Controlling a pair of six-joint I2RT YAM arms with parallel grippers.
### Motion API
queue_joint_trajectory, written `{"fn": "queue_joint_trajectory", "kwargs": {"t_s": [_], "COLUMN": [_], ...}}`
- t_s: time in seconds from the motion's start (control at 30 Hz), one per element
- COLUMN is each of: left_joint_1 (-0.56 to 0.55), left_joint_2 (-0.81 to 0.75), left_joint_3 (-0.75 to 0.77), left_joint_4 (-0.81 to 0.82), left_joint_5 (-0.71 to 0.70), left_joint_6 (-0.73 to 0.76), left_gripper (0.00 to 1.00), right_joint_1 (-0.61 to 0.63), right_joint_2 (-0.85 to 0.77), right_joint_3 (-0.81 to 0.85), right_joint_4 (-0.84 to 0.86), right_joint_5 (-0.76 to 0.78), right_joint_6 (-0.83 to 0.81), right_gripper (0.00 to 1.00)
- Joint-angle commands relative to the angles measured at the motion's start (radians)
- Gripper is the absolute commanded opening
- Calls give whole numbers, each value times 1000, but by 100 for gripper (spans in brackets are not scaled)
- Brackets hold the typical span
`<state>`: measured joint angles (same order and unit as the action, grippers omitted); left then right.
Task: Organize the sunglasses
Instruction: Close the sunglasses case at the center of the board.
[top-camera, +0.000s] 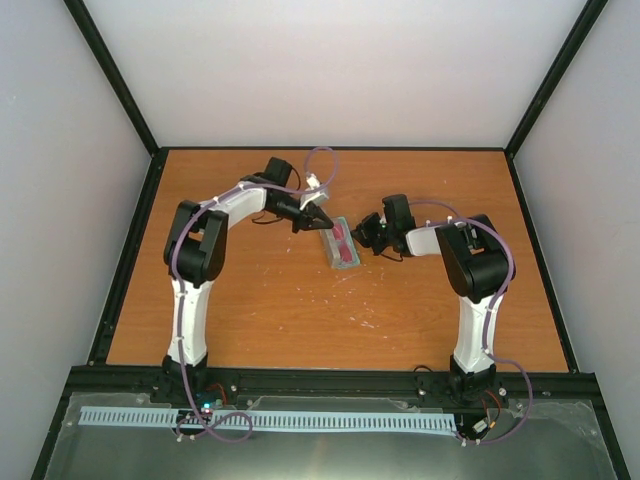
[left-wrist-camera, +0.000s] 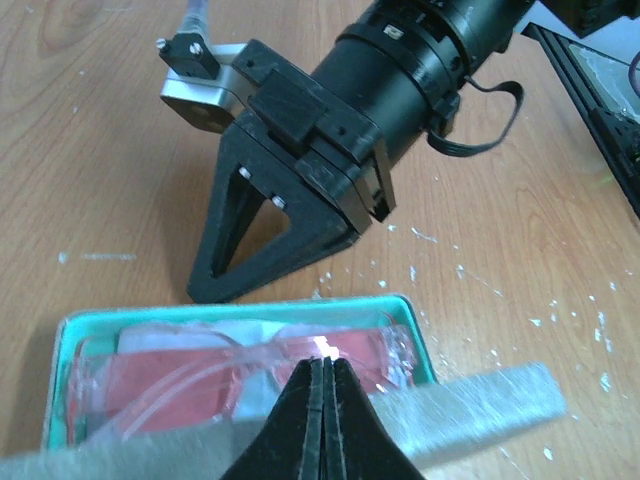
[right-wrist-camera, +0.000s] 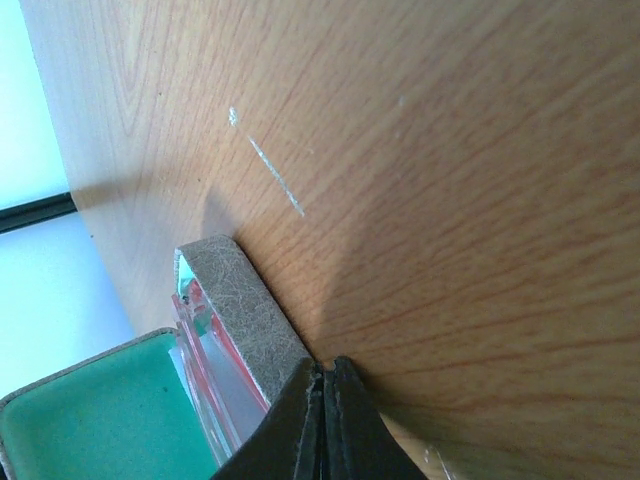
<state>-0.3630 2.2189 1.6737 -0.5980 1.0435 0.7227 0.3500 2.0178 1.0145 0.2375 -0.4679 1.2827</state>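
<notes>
The grey case (top-camera: 349, 264) lies open at mid-table with green lining (left-wrist-camera: 230, 308). The red-pink sunglasses (top-camera: 342, 243) lie inside it, over a pale cloth (left-wrist-camera: 255, 332). My left gripper (top-camera: 325, 224) is shut, and its tips (left-wrist-camera: 322, 362) sit at the grey edge of the case's lid. My right gripper (top-camera: 360, 236) is shut, and its tips (right-wrist-camera: 325, 368) touch the outside of the case's grey wall (right-wrist-camera: 245, 310). The sunglasses' frame (right-wrist-camera: 205, 345) shows just inside that wall. The right gripper also shows in the left wrist view (left-wrist-camera: 205, 290), at the case's far edge.
The case's lid stands on the left arm's side, with its green inner face (right-wrist-camera: 80, 420) and grey outer edge (left-wrist-camera: 480, 400) in view. White flecks (top-camera: 365, 320) dot the wooden table (top-camera: 250, 310). Black frame rails (top-camera: 130, 260) border the table.
</notes>
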Motion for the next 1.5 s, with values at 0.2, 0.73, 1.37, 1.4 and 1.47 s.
{"fn": "queue_joint_trajectory", "kwargs": {"t_s": [0.2, 0.73, 1.37, 1.4, 1.47], "left_joint_1": [85, 24, -31, -34, -39], "left_joint_2": [-284, -130, -1, 2, 11], "left_joint_3": [-264, -174, -77, -76, -73], "left_joint_4": [2, 43, 42, 43, 43], "left_joint_5": [-33, -99, -50, -50, -48], "left_joint_6": [100, 18, -19, -17, -18], "left_gripper": [1, 1, 1, 1, 1], "right_joint_1": [0, 0, 0, 0, 0], "right_joint_2": [53, 34, 20, 20, 21], "right_joint_3": [48, 34, 33, 33, 31], "right_joint_4": [-63, -75, -81, -81, -77], "right_joint_5": [-30, -26, -32, -33, -39], "right_joint_6": [-24, -37, -69, -71, -71], "right_gripper": [3, 3, 3, 3, 3]}}
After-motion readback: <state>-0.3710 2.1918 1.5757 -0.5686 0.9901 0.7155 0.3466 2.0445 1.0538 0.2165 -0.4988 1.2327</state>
